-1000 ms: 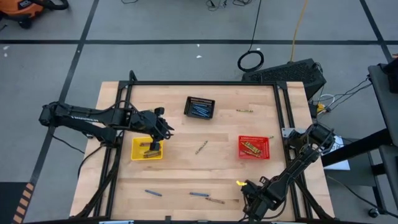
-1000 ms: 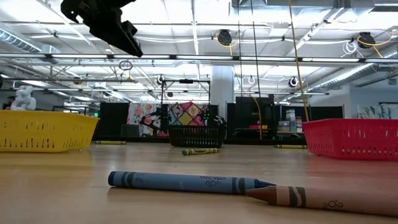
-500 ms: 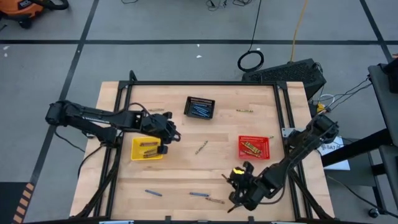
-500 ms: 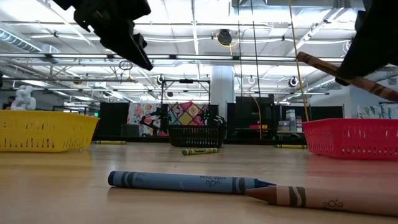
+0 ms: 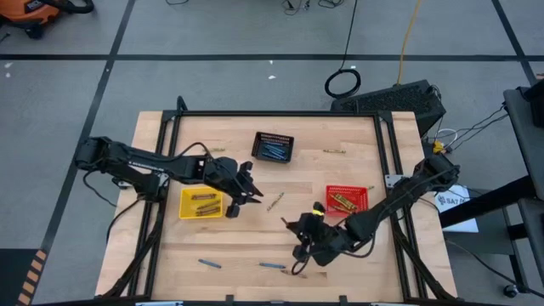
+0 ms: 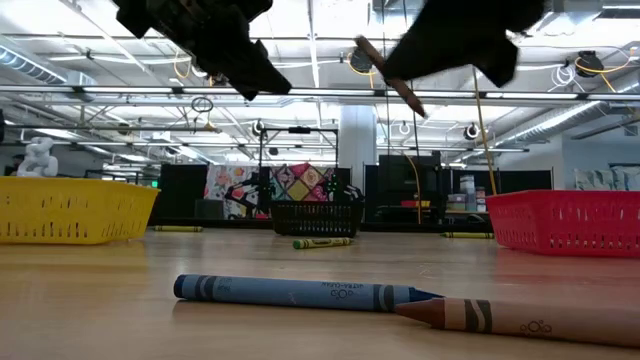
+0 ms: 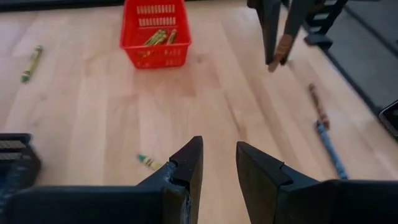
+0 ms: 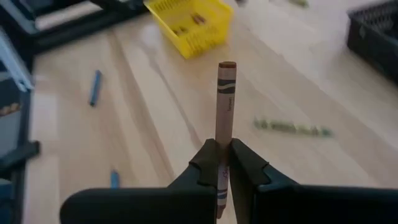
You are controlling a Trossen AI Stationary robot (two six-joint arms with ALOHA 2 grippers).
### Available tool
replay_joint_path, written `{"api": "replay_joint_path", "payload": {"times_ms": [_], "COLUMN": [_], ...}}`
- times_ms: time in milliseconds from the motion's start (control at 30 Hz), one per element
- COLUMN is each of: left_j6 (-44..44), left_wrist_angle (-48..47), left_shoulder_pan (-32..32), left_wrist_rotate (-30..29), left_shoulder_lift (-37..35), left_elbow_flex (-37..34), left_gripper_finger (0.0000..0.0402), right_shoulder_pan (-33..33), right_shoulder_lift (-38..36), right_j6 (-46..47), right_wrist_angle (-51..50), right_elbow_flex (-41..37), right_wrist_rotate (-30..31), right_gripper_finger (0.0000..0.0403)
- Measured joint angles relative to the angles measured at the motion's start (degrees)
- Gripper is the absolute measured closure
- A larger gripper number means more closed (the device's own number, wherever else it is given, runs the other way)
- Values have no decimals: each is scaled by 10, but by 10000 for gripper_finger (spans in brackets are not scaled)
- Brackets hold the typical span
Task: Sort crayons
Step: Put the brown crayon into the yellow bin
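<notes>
My right gripper point(image 5: 299, 248) hangs over the table's near middle, shut on a brown crayon point(image 8: 225, 93). My left gripper point(image 5: 249, 191) stands open in the air just right of the yellow basket point(image 5: 201, 203), with nothing between its fingers point(image 7: 189, 163). An olive crayon point(image 7: 149, 162) lies on the wood below it. A blue crayon point(image 6: 300, 293) and a brown crayon point(image 6: 520, 318) lie flat near the front edge. Another blue crayon point(image 5: 209, 263) lies to their left, and an olive one point(image 5: 333, 152) at the far right. The black basket point(image 5: 274, 146) holds blue crayons, the red basket point(image 5: 347, 201) olive ones. My right gripper pinches the brown crayon between its two fingers, on the wrapper about a third of the way along point(image 8: 222, 158). The crayon lies along the fingers, and its flat end point(image 8: 227, 65) sticks out well past the fingertips. It is lifted clear of the table and slants upward point(image 6: 385, 72).
The table is bare wood with a black frame rail point(image 5: 272, 114) around it. The three baskets stand across its middle and far part. Open wood lies between the yellow and red baskets. Beyond the table lie grey floor and cables.
My right gripper has risen from the near right corner and swung toward the table's middle, turning as it went, with the brown crayon carried clear of the wood. My left gripper has moved from over the yellow basket toward the table's right and sunk a little, still open.
</notes>
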Motion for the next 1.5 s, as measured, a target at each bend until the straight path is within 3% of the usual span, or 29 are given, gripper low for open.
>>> {"api": "replay_joint_path", "payload": {"times_ms": [200, 533, 1267, 1500], "left_j6": [-8, -19, -19, -15], "left_wrist_angle": [45, 101, 165, 173], "left_shoulder_pan": [-12, -29, -28, -23], "left_wrist_rotate": [4, 26, 16, 14], "left_shoulder_lift": [21, 26, 29, 42], "left_elbow_flex": [0, 0, 0, 0], "left_gripper_finger": [301, 301, 302, 360], "right_shoulder_pan": [-26, -58, -101, -104], "right_shoulder_lift": [0, -1, -1, -1], "right_j6": [-113, -198, -224, -230], "right_wrist_angle": [87, 154, 179, 174], "right_elbow_flex": [1, 1, 1, 1], "right_wrist_rotate": [11, 10, -7, -9], "right_gripper_finger": [403, 403, 403, 403]}}
